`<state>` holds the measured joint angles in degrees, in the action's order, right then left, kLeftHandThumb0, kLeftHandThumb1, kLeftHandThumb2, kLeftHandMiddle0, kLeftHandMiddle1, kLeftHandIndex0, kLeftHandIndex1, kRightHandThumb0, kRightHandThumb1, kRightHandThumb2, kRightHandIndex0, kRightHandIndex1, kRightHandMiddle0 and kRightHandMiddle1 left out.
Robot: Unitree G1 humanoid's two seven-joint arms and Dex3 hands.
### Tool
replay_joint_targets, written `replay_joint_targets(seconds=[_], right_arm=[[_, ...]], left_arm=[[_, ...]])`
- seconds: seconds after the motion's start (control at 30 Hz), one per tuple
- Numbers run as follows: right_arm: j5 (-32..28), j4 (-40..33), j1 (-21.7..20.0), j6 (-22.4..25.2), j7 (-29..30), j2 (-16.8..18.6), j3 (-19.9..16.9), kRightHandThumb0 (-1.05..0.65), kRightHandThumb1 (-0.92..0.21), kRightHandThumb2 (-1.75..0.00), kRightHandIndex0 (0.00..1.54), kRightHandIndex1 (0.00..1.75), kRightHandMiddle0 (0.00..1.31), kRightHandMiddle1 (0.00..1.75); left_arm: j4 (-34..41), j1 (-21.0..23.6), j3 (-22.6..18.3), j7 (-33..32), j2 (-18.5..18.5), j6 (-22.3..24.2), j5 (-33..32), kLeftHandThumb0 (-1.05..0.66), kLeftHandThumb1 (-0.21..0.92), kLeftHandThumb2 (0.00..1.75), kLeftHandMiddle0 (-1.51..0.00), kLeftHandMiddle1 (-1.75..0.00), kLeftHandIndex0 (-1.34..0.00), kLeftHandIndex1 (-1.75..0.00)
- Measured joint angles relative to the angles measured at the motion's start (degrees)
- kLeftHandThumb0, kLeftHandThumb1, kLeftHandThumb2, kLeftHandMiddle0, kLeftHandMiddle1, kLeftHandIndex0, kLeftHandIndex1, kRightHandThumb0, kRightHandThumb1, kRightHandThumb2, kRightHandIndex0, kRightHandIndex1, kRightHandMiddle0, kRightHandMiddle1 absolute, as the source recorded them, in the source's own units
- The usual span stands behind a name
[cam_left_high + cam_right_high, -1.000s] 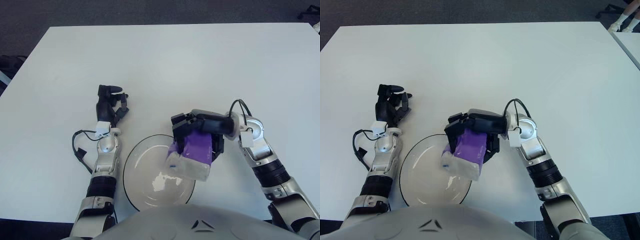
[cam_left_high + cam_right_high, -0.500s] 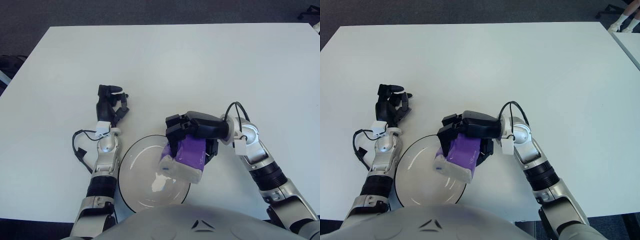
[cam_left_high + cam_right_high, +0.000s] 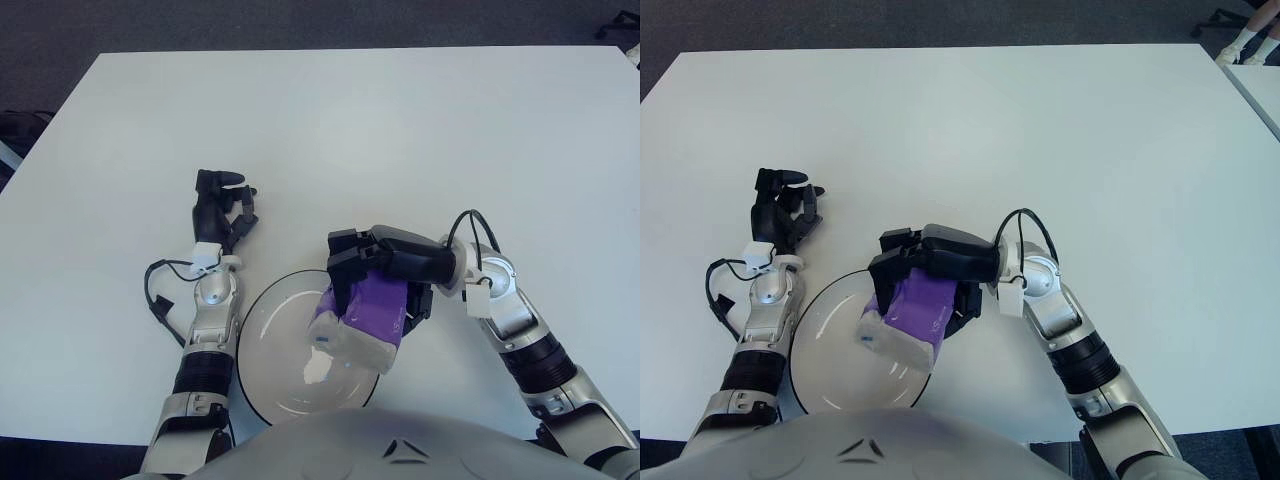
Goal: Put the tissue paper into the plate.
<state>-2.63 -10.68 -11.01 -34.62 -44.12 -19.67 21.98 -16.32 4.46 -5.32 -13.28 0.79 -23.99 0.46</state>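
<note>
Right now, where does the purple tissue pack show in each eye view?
Left eye view: purple tissue pack low centre, gripped by the right robot hand, over the plate's right side.
Right eye view: pack left of centre.
Shared landmark: left robot hand, idle, upper left of the plate.

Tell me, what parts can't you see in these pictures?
- Whether the tissue pack touches the plate: the pack hides the spot beneath it in both eye views.
- The plate's near rim: the robot's chest hides it.
- The right hand fingertips under the pack: the pack covers them.
- The pack's label: too small to read.
- The left hand, left of the plate, is idle.
</note>
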Motion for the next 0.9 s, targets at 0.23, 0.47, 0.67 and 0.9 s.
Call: replay_joint_targets(seconds=[0.23,0.47,0.67,0.9], right_arm=[[0.4,-0.9,0.4,0.4,1.5,1.0,1.0,-0.15,-0.21,-1.5,1.26,1.75,1.03,1.75],[2.8,-1.3,0.4,0.5,3.1,1.9,1.5,-0.14,-0.22,-1.49,1.28,1.75,1.03,1.75],[5.1,-1.8,0.4,1.4,4.7,2.8,2.4,-0.12,-0.21,-1.49,1.3,1.75,1.06,1.75],[6.6,-2.0,0.2,2.8,5.8,4.2,4.0,-0.11,-0.19,-1.5,1.31,1.75,1.07,1.75]], left_arm=[[0.0,0.0,0.0,0.0,0.0,0.0,0.0,-0.36,0.78,0.73,-0.49,-1.34,-0.27,-1.75],[0.0,0.0,0.0,0.0,0.0,-0.1,0.0,-0.36,0.78,0.73,-0.49,-1.33,-0.27,-1.75],[0.0,0.0,0.0,0.0,0.0,-0.1,0.0,-0.36,0.79,0.72,-0.49,-1.33,-0.26,-1.75],[0.0,0.0,0.0,0.2,0.0,-0.1,0.0,-0.36,0.8,0.7,-0.49,-1.33,-0.25,-1.75]])
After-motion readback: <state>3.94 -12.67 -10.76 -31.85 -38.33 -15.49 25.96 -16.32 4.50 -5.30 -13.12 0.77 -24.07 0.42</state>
